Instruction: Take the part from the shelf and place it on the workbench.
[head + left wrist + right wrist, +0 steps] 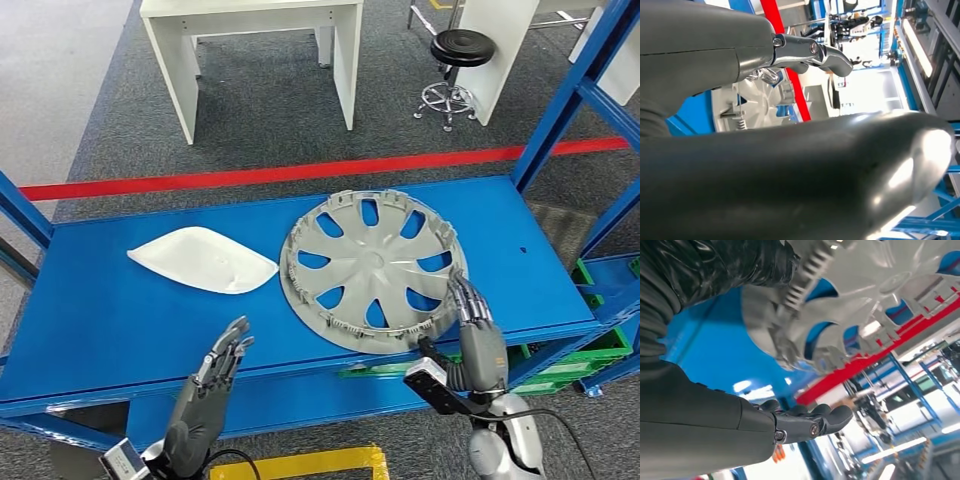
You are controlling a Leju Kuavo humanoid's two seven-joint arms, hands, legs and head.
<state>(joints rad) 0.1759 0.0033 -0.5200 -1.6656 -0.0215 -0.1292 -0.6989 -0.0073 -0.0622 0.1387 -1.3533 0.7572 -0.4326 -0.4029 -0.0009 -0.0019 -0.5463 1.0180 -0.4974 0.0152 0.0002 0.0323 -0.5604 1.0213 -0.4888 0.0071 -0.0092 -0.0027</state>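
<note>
The grey wheel cover (373,270) lies flat on the blue shelf (98,310), ribbed inner face up, its clips standing around the rim. It sits toward the right half of the shelf, its near edge close to the front lip, which I judge is why it can be reached from where I stand. Just beside it, on its left and not quite touching, lies a white shell-shaped panel (202,260).

My right hand (474,325) is at the cover's near right rim, fingers (462,295) extended and slightly spread, their tips over the edge. From the right wrist view the cover's rim and clips (806,275) sit close above my palm, but I cannot tell whether the fingers actually press it; nothing is pinched yet. Coming at the rim makes sense: a wide, thin disc offers no purchase in the middle.

My left hand (207,395) hovers in front of the shelf, below the gap between panel and cover, fingers straight and apart, holding nothing. It is well short of the cover's left rim. I judge it is positioned to take the opposite side, since one hand alone would let so broad a piece tip.

White counters (249,20) stand beyond the red floor line (226,178), well apart from the shelf.
</note>
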